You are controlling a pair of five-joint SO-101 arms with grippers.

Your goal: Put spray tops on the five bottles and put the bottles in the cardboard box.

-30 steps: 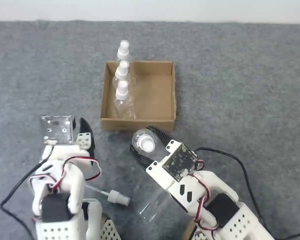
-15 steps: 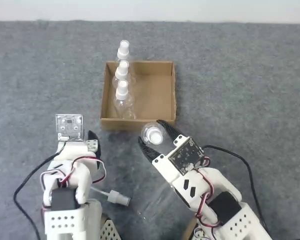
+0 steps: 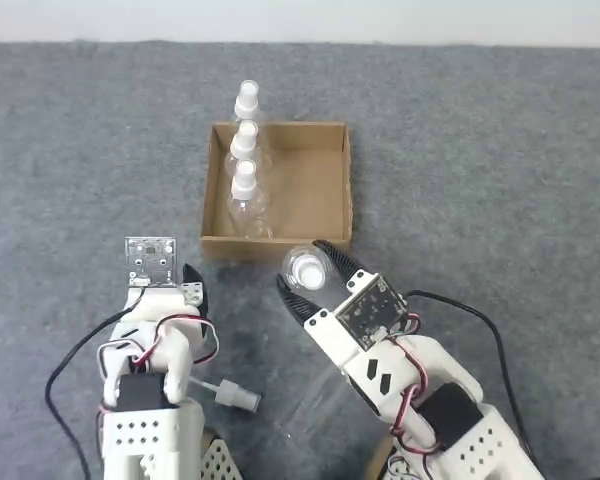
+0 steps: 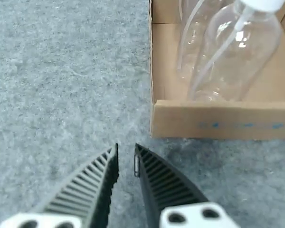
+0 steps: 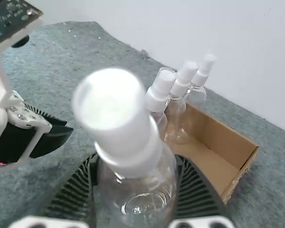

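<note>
My right pincer [image 3: 302, 268] is clamped round a clear bottle [image 5: 137, 190] with its spray top [image 5: 111, 109] already on, held upright just below the front wall of the cardboard box [image 3: 350, 180], near the middle of the high view. The job now, as I judge it, is to carry it over that wall and set it down inside. I would lift until the base clears the cardboard rim, keep the neck vertical, and lower onto the bare floor in the right half of the box, beside the three capped bottles [image 3: 243, 180] lined up along its left wall; drifting left risks toppling that row. I should let go only once the base sits flat.

My right arm reaches up from the lower right of the frame, angled toward upper left. My left pincer [image 4: 126, 148] hangs over the grey carpet [image 3: 480, 150] at left of centre, all but closed on nothing, pointing at the box's near left corner.

A loose spray top [image 3: 235, 397] lies at lower centre; what looks like a fifth bottle [image 3: 302, 420] lies by it, though it is faint.
</note>
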